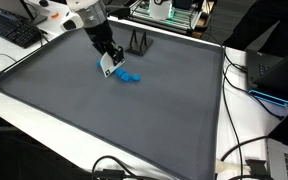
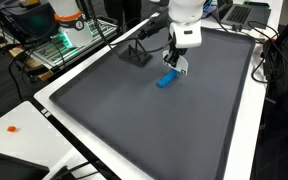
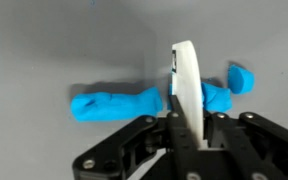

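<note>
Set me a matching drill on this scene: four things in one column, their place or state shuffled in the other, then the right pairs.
Things
1. blue piece
2. black stand
3. keyboard
4. hand

Place or state
A. upright near an edge of the grey mat
B. shut, low over the mat
C. lying flat on the mat, right at the hand
D. on the white table, off the mat

Pairs: 1-C, 2-A, 3-D, 4-B.
</note>
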`<state>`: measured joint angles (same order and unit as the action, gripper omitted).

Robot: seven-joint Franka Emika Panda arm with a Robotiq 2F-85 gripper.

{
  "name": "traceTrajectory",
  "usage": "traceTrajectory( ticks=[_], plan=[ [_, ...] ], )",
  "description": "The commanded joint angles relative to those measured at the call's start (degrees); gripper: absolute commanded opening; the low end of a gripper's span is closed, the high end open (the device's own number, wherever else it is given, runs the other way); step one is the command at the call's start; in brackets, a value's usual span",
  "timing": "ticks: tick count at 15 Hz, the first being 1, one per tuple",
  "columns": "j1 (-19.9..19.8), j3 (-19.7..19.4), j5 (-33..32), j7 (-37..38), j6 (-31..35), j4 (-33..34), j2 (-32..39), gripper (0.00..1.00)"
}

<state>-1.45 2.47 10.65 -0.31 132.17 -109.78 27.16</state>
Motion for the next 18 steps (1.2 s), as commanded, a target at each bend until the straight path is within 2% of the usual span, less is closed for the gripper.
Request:
traceTrajectory(
  ticks=[1,18],
  plan=[
    [-0.3,-0.7,-0.3,0.2,-0.4,-1.2,-2.4,0.02],
    [-0.3,-3.3,-4.5,-0.3,1.6,0.1,0.6,0.02]
  ],
)
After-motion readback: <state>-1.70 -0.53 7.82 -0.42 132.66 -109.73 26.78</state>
